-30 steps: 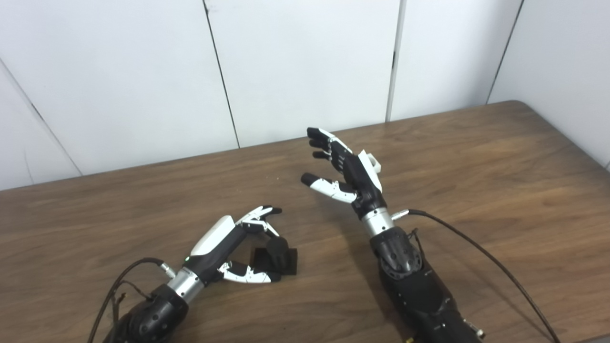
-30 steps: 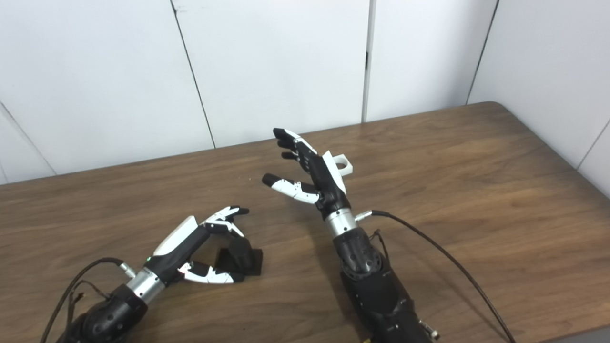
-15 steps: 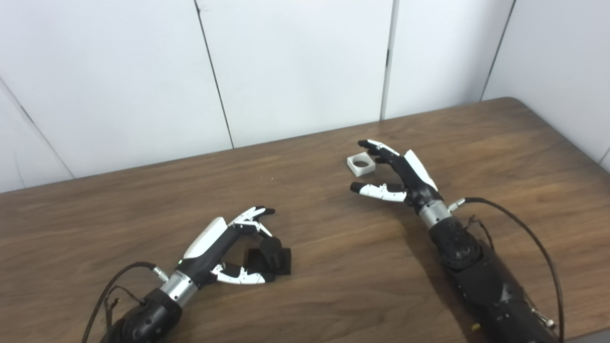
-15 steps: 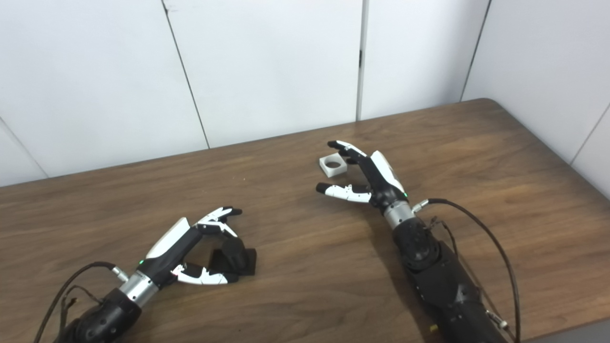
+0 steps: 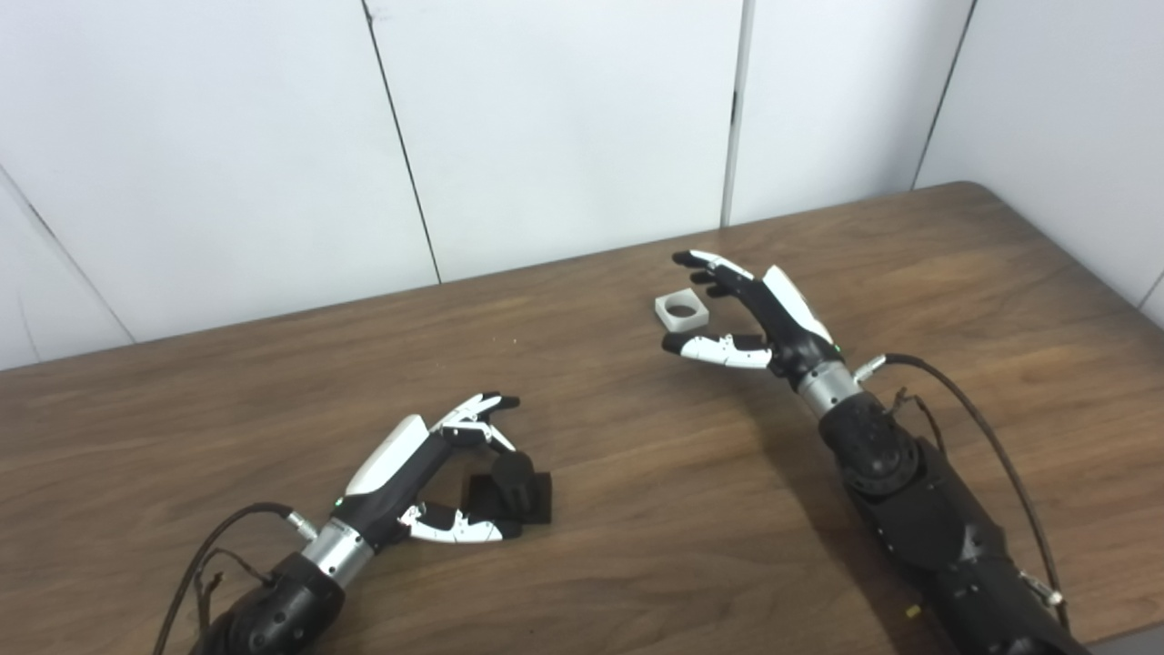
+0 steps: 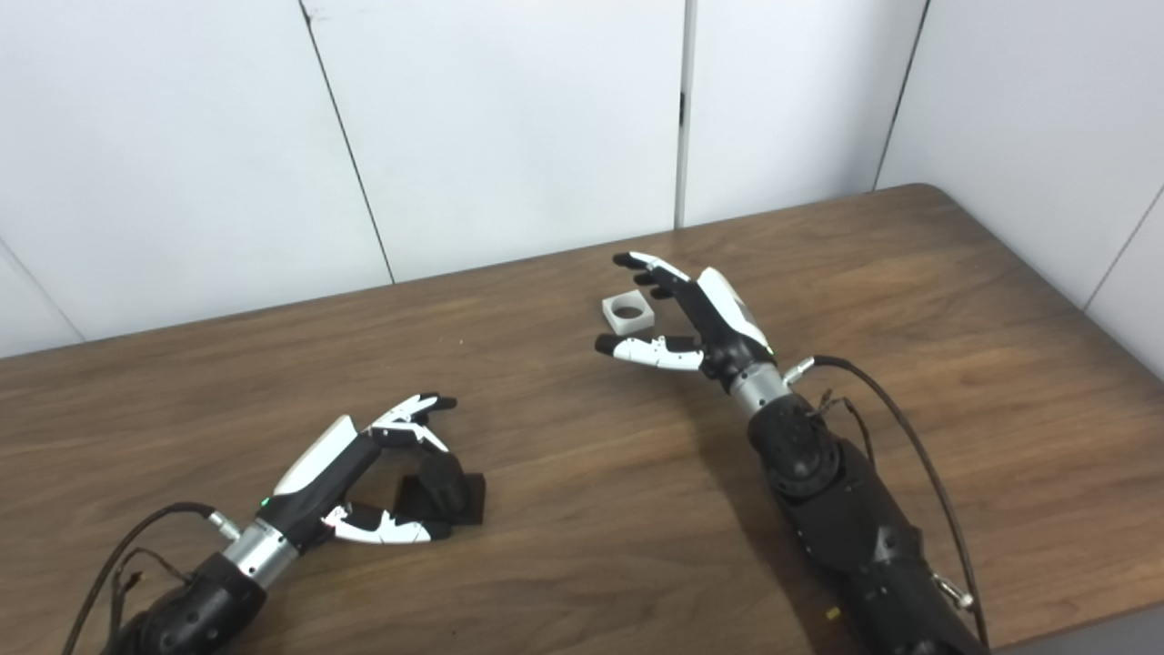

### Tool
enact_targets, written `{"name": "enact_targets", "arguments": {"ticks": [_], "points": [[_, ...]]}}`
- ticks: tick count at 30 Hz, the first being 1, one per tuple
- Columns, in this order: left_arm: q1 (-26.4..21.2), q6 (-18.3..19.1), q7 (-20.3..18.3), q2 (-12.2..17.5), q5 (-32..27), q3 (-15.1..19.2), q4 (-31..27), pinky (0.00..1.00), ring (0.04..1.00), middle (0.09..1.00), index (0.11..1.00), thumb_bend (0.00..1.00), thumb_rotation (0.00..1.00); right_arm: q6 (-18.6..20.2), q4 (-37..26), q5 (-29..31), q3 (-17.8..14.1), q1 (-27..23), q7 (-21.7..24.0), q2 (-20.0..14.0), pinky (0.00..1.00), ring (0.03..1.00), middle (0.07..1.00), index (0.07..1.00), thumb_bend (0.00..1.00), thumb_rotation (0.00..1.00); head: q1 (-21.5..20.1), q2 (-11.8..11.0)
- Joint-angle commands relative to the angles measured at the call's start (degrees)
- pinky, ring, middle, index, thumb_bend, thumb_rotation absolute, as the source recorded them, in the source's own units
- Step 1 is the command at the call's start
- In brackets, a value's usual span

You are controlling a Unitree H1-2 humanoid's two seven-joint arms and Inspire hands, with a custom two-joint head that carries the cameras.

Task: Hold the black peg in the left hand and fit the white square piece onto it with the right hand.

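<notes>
1. My left hand (image 5: 414,482) lies low over the near left part of the wooden table (image 5: 955,273), palm turned inward, its fingers (image 5: 477,414) arched above and its thumb (image 5: 459,528) stretched along the tabletop below. The hand is curled around the black peg.

2. The black peg (image 5: 514,480) stands upright on its flat black square base, which rests on the table. It sits in the gap between my left fingers and thumb (cupped, not clamped); whether the thumb tip touches the base I cannot tell from either view.

3. My right hand (image 5: 759,314) is raised over the far middle of the table, fingers extended and apart, thumb (image 5: 714,347) held out below them toward the left. It holds nothing.

4. The white square piece (image 5: 681,310), with a round hole through its middle, lies flat on the table just beside my right fingertips (image 5: 696,262), between them and the thumb as seen from above. No finger is visibly closed on it.

5. Peg and white piece are well apart, the peg near the table's front left and the piece toward the back (close to the white panelled wall (image 5: 546,118)).

6. A black cable (image 5: 978,428) loops from my right wrist along the forearm; a similar cable (image 5: 223,537) curves from my left wrist.
</notes>
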Motion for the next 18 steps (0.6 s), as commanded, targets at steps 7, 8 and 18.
{"name": "enact_targets", "arguments": {"ticks": [7, 8, 18], "points": [[2.72, 1.62, -3.2, 1.01, 3.3, -1.27, 4.02, 0.86, 0.971, 0.927, 0.493, 0.52, 0.07, 4.08, -4.0, -0.49, -1.03, -6.17, 2.92, -4.63, 0.79, 0.87, 0.901, 0.863, 0.71, 0.48, 0.05, 0.15], [2.82, 1.63, -3.19, 0.98, 3.31, -1.25, 3.96, 0.86, 0.971, 0.927, 0.493, 0.52, 0.07, 4.47, -4.28, -0.42, -1.01, -6.48, 3.28, -5.05, 0.79, 0.873, 0.907, 0.867, 0.71, 0.49, 0.08, 0.15], [2.94, 1.29, -2.52, 0.53, 3.1, -1.78, 4.69, 0.87, 0.966, 0.923, 0.493, 0.52, 0.07, 6.71, -2.53, -3.85, 1.35, -14.75, 8.37, -10.95, 0.76, 0.877, 0.906, 0.861, 0.69, 0.4, 0.23, 0.23]]}}
